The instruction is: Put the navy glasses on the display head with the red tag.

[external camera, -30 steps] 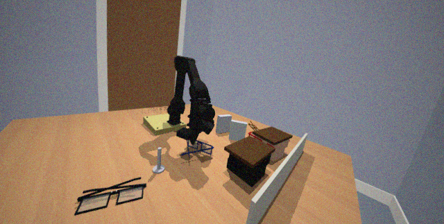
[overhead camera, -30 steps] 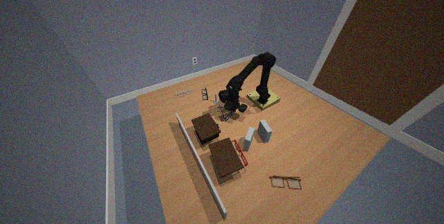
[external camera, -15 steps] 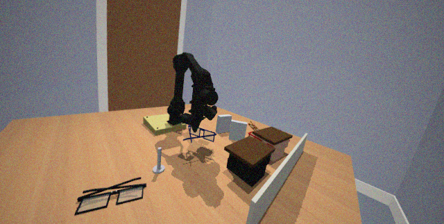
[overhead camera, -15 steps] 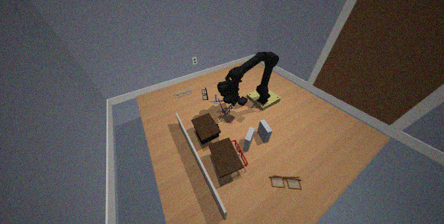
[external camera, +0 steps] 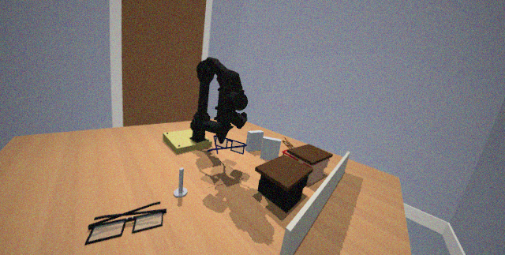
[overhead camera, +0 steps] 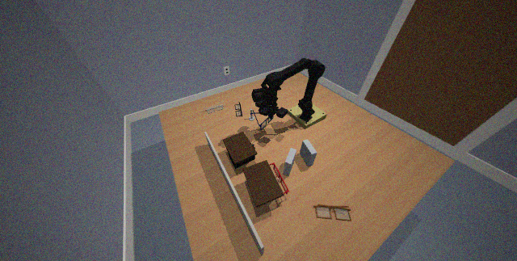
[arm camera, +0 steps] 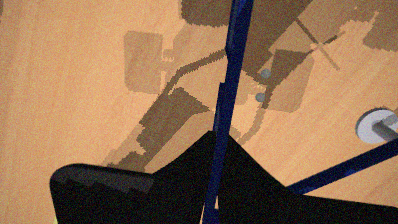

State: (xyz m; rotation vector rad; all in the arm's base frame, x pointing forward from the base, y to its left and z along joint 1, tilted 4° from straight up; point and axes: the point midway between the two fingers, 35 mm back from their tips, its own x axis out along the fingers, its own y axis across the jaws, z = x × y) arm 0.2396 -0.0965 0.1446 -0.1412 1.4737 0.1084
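Observation:
My gripper is shut on the navy glasses and holds them above the table, in front of the robot base. In the wrist view a navy bar runs up between the fingertips and a second bar slants to the right. The dark display head has a flat brown top. The pale display head stands beside it, also brown-topped, with a red glasses-like frame at its face. I cannot make out a separate red tag.
Two grey-white blocks stand before the heads. A long white barrier runs behind them. A small post stands near black glasses. Brown glasses and thin pale glasses lie farther off.

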